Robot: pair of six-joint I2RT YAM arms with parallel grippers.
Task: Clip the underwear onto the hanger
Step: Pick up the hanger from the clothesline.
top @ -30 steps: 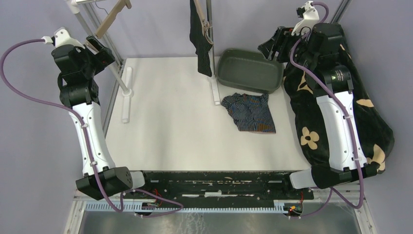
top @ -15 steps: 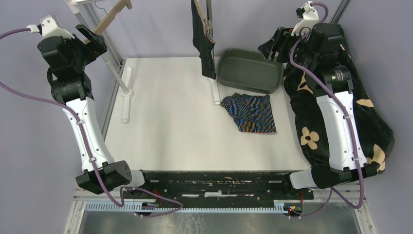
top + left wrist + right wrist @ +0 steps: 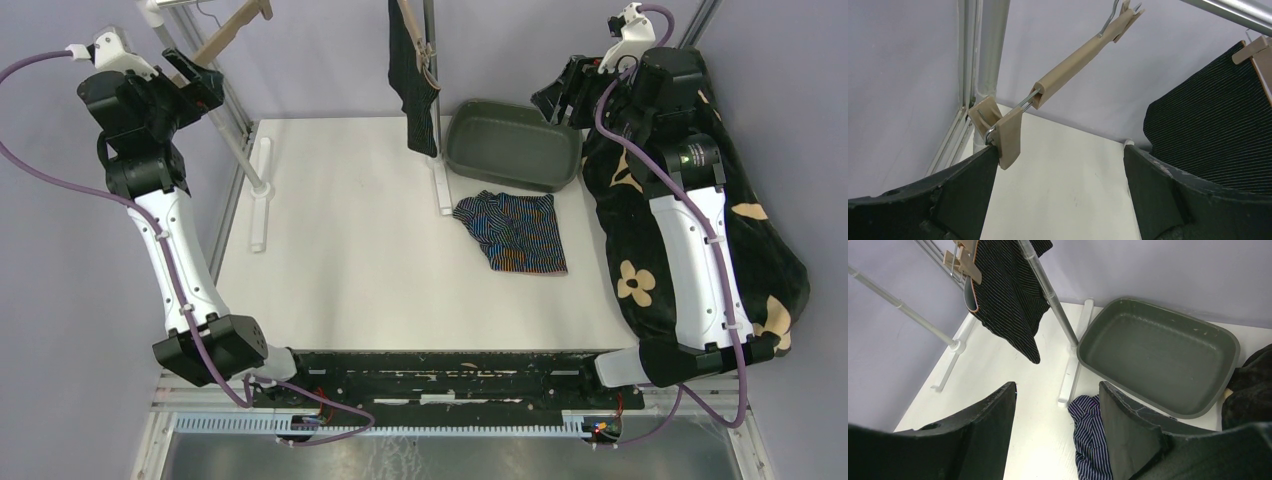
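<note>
A: Look, left tool [image 3: 1058,195] wide apart at the empty hanger [image 3: 1068,67], upper left; right tool [image 3: 1058,435] apart too, holding nothing.
B: Navy underwear [image 3: 515,232] lies on the desk [image 3: 350,260], centre-right; fetch it, approach the clip [image 3: 1009,135] squarely.

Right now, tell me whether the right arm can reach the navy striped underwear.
Probably yes: the navy striped underwear lies uncovered beside the green plastic tray, just below the open right end effector.

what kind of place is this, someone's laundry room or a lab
Probably a robotics lab bench staged as a laundry spot, not a home: left arm and right arm mounted on a dark frame along a white table, a metal rack with a wooden clip hanger, and a green tub beside striped underwear.
</note>
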